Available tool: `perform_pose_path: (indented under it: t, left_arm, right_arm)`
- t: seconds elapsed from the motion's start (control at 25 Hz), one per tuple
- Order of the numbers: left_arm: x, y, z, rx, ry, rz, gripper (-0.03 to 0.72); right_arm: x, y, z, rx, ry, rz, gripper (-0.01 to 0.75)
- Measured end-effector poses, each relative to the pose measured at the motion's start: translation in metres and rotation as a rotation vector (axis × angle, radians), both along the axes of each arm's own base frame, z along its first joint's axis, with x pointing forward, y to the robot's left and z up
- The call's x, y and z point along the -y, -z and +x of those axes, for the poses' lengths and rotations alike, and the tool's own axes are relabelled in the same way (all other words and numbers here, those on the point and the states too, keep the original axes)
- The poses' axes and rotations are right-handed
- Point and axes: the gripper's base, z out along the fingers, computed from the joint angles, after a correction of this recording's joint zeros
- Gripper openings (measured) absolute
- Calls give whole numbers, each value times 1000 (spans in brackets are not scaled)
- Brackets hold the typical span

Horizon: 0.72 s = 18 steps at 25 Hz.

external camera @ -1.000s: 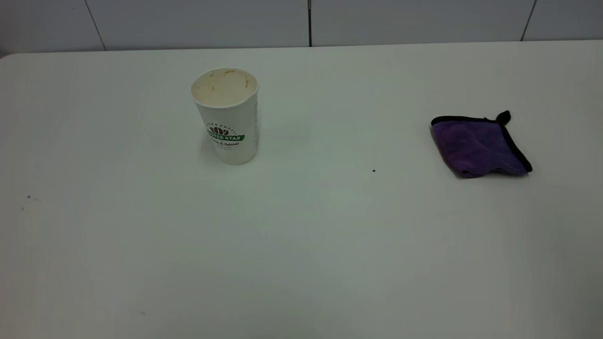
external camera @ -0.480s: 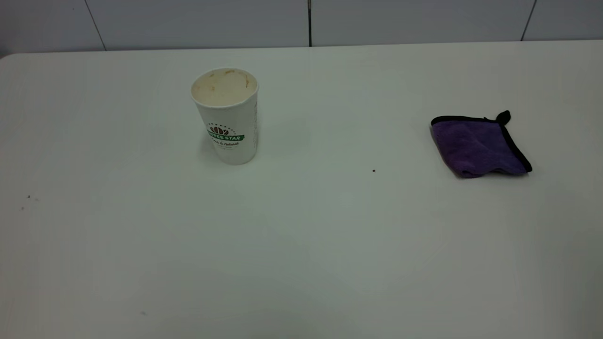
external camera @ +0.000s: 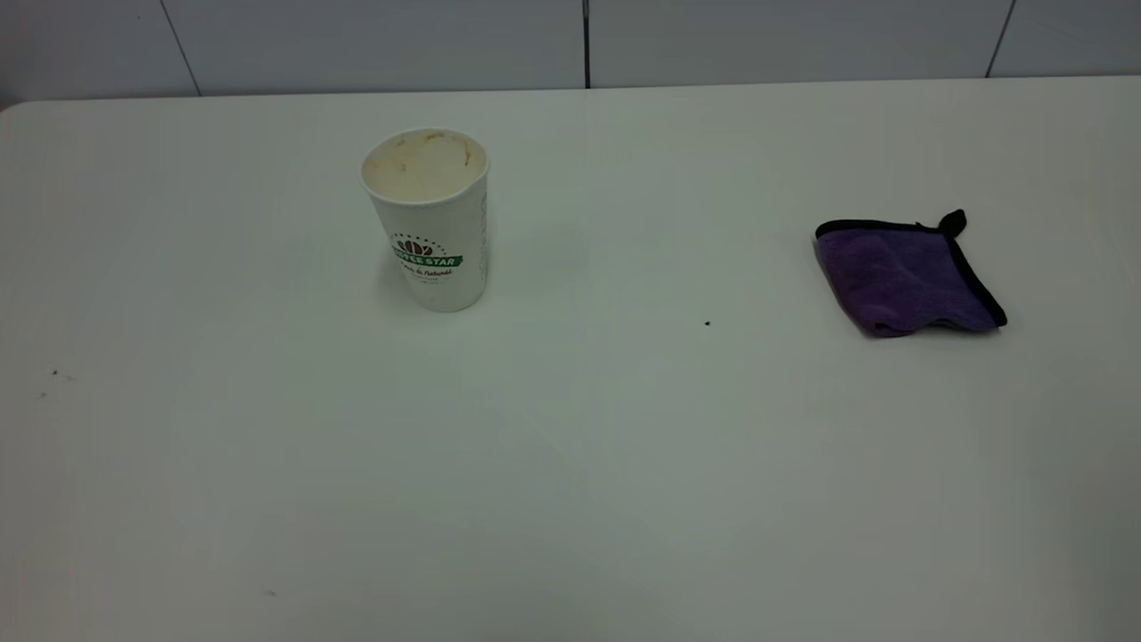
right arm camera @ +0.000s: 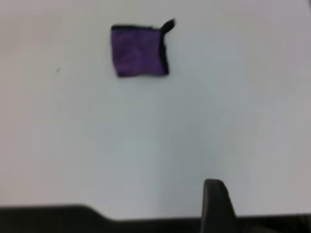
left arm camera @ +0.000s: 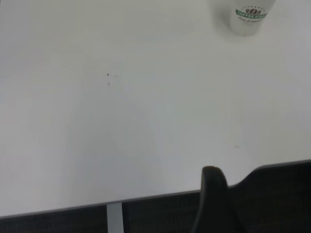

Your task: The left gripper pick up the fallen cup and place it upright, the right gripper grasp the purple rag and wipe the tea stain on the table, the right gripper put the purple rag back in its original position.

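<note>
A white paper cup [external camera: 431,218] with a green logo and a stained inside stands upright on the white table [external camera: 570,464], left of centre; its lower part also shows in the left wrist view [left arm camera: 249,18]. The purple rag [external camera: 905,276] with black trim lies folded at the right, and shows in the right wrist view [right arm camera: 139,50]. No tea stain shows on the table. Neither arm appears in the exterior view. My left gripper [left arm camera: 214,196] is pulled back over the table's near edge, far from the cup. My right gripper [right arm camera: 216,204] is likewise back at the edge, far from the rag.
A tiny dark speck [external camera: 707,323] lies between cup and rag, and faint specks [external camera: 55,374] lie at the left. A tiled wall runs behind the table's far edge [external camera: 570,86].
</note>
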Motion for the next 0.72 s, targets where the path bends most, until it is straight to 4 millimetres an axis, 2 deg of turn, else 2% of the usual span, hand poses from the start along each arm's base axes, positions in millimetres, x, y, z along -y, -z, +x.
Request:
perform_pose_path:
  t: [0.16,0.72]
  left_arm:
    - [0,0,0,0,0,0,513]
    - [0,0,0,0,0,0,513]
  right_arm:
    - [-1,0,-10,69,39,-5,488]
    - [-1,0,-11,69,8,-3,486]
